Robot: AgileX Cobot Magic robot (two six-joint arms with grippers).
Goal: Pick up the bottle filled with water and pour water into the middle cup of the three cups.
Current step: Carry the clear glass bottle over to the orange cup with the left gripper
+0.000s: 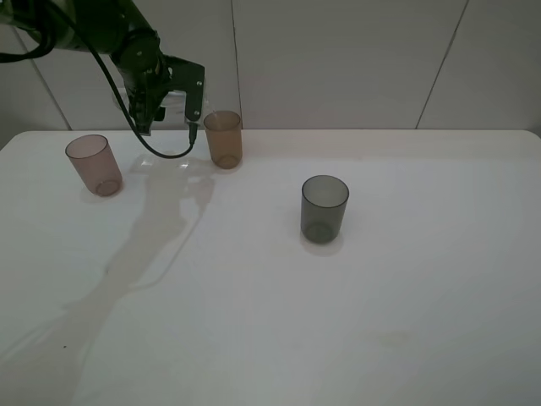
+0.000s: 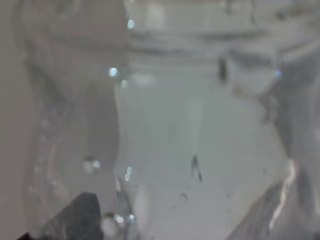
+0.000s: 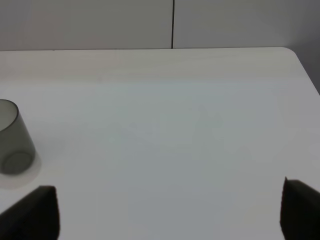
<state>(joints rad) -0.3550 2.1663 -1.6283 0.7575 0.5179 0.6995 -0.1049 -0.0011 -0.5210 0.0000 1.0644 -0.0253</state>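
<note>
table [image 1: 355, 338]: white. my left gripper [image 1: 169, 118]: raised, jaws clamped on the clear bottle [image 2: 190, 130], just beside the amber cup [image 1: 224, 139]. my right gripper [image 3: 170, 210]: jaws wide apart, empty. pink cup [image 1: 95, 165], grey cup [image 1: 325, 209]: standing well apart.

Three cups (one pinkish-mauve [image 1: 95, 165], one amber-brown [image 1: 224, 139], one smoky-grey [image 1: 325, 209]), one clear bottle [image 2: 190, 140], one white table [image 1: 380, 321].
</note>
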